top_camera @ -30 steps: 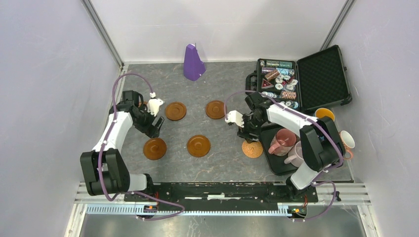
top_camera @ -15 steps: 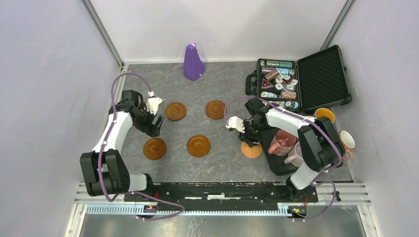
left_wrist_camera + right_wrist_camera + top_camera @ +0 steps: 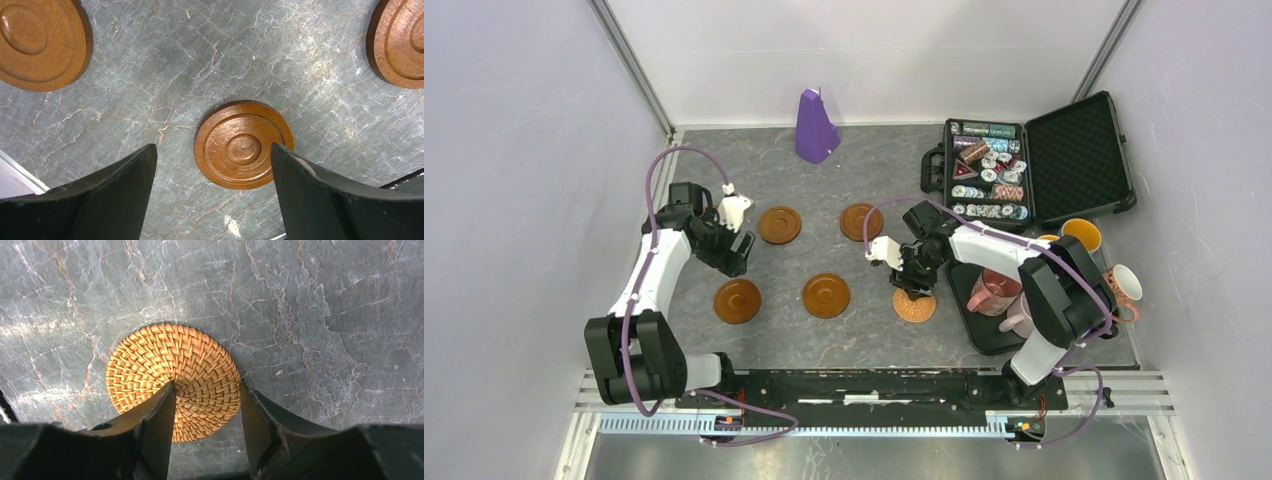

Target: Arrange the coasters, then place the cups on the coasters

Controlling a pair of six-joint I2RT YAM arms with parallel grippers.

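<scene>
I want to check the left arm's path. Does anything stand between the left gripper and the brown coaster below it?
Nothing visible does. The brown coaster lies flat on bare table between the open fingers of the left gripper; two other coasters lie apart from it near the upper corners.

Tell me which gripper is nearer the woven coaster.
The right gripper. Its fingers are right at the woven coaster itself; the left gripper hangs open over a brown coaster well off to the left.
</scene>
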